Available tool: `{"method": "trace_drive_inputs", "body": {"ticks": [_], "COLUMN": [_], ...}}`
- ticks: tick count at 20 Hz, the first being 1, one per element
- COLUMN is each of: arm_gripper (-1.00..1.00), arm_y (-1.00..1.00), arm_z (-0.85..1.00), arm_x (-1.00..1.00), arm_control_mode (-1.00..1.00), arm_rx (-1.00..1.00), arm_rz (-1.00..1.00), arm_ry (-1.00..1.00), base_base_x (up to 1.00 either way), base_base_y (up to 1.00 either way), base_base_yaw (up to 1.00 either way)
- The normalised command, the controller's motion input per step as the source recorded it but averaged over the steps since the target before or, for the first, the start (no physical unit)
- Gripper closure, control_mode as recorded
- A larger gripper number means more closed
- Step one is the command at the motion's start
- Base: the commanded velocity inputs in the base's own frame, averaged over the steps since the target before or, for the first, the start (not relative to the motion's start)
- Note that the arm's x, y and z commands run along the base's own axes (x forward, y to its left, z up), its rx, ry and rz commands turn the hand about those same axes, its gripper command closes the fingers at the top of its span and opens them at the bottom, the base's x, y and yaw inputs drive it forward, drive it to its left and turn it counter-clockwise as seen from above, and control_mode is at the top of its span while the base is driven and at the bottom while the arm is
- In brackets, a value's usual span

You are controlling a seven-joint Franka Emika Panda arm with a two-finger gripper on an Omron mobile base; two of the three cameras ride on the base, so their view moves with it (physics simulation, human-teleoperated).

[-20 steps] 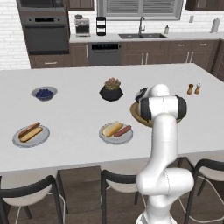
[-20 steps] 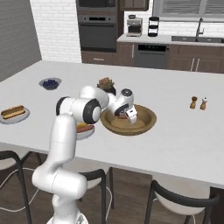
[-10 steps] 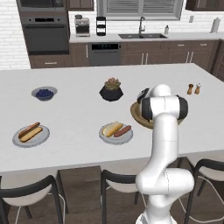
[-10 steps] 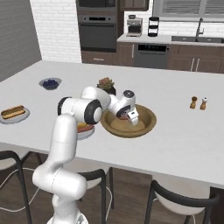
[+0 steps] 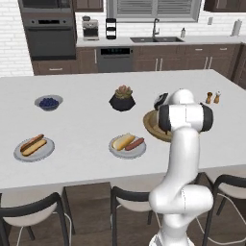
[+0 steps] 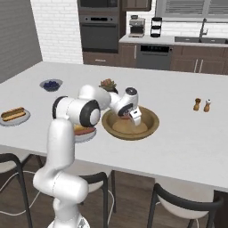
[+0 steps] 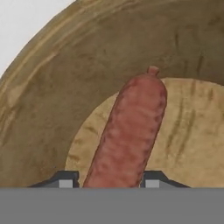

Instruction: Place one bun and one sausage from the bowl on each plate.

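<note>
The brown wooden bowl [image 6: 152, 126] [image 5: 152, 126] [image 7: 52, 87] stands on the island to the right of the middle. My gripper [image 6: 133, 116] [image 7: 105, 183] reaches down into it. A reddish sausage [image 7: 131, 127] lies on the bowl's floor, and the two fingertips [image 7: 65, 180] press against its near end from both sides, so the gripper is shut on it. One plate [image 5: 126, 153] in front of the bowl holds a bun [image 5: 122, 141] and a sausage [image 5: 136, 143]. The other plate [image 5: 20, 153] [image 6: 21, 118] at the left holds a bun with a sausage.
A small grey bowl of blue berries [image 5: 48, 102] and a black plant pot [image 5: 122, 99] stand further back on the island. Salt and pepper shakers [image 5: 213, 97] are at the right. Stools [image 5: 29, 216] line the near edge.
The jaws have closed from wide open onto the sausage in the bowl. The arm has barely moved.
</note>
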Motion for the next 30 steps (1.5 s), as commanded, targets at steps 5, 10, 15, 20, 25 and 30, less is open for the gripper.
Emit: {"method": "trace_drive_inputs", "body": {"ticks": [5, 10, 15, 20, 25, 30], "arm_gripper": [1.0, 1.0, 1.0, 1.0, 1.0, 1.0], "arm_y": [0.38, 0.92, 1.0, 0.6, 0.43, 0.13], "arm_z": [0.97, 0.76, 0.77, 0.82, 0.46, 0.02], "arm_x": [-0.81, -1.0, -1.0, -1.0, -1.0, -0.37], "arm_control_mode": [-1.0, -1.0, -1.0, -1.0, -1.0, 1.0], "arm_rx": [0.0, -0.02, -0.06, -0.02, -0.02, -0.02], "arm_rz": [0.0, 0.03, 0.13, 0.13, 0.12, 0.03], "arm_ry": [0.1, 0.17, 0.17, 0.09, 0.19, 0.06], "base_base_x": [0.0, 0.0, 0.0, 0.0, 0.0, -0.58], "base_base_y": [0.0, 0.0, 0.0, 0.0, 0.0, 0.44], "base_base_yaw": [0.0, 0.0, 0.0, 0.0, 0.0, 0.0]}}
